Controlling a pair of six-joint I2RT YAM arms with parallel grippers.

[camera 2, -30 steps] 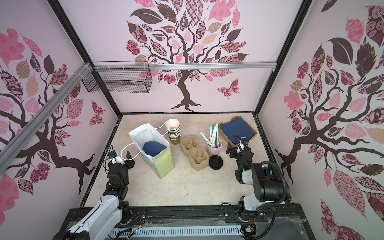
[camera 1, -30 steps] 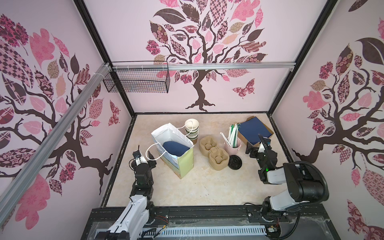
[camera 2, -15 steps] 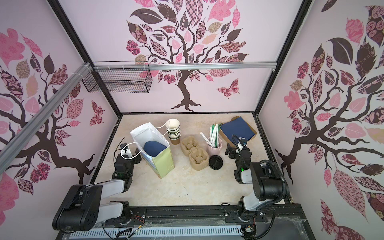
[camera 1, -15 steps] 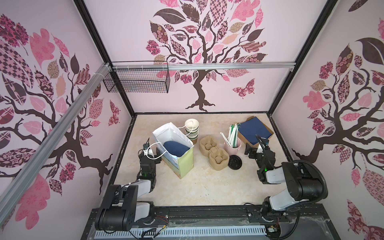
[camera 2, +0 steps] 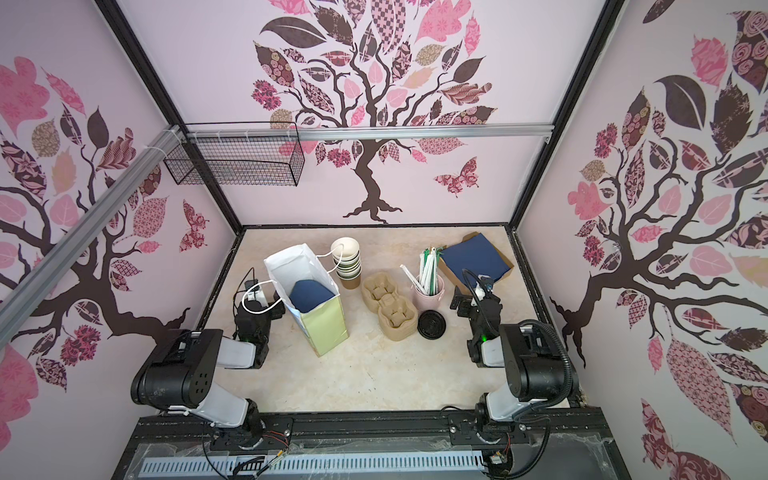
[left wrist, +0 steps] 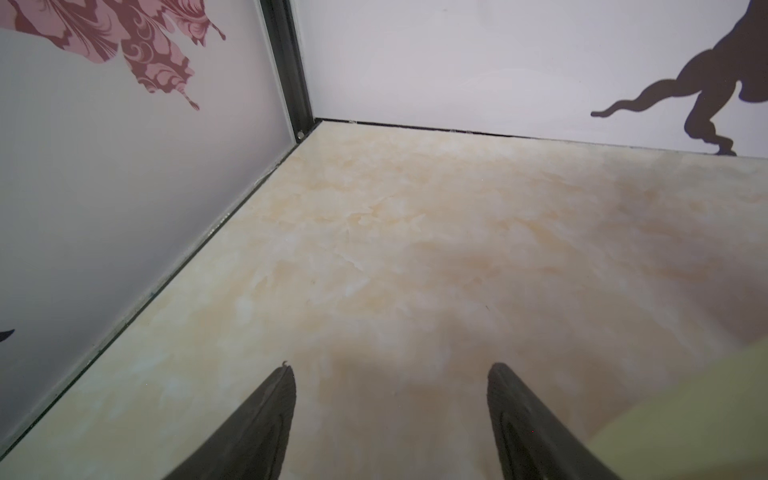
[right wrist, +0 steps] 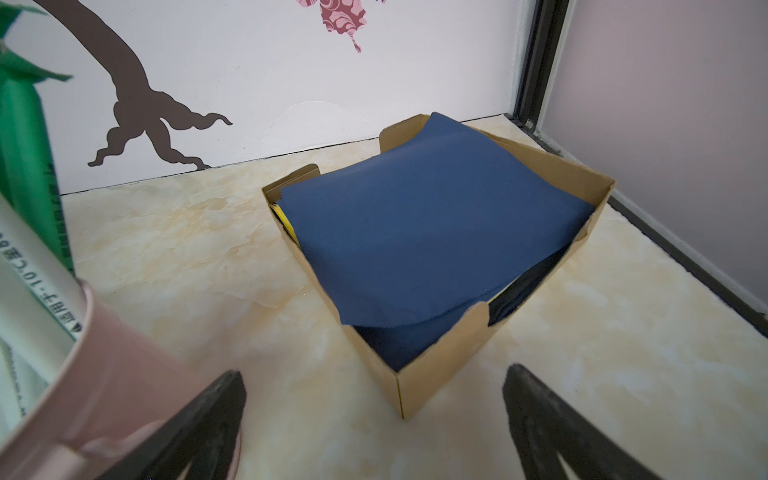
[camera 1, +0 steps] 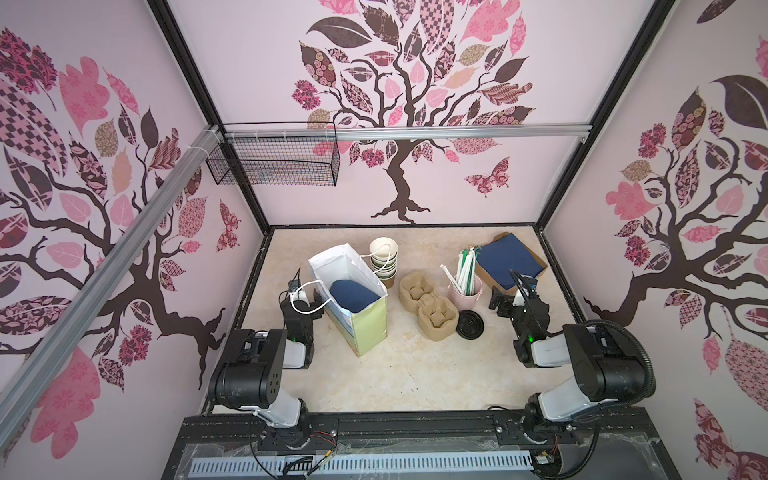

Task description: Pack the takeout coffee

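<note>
Nowhere on the table could the takeout coffee be made out, only a blue napkin inside the paper bag, the left gripper beside that bag, jaws apart and empty, the right gripper spread wide before the napkin box

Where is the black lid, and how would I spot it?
Find the paper bag standing left of the table's middle; right of it lies the tan cup carrier. The lid lies flat beside the carrier's near end, in front of the pink cup of straws. It is the only flat black disc there.
</note>
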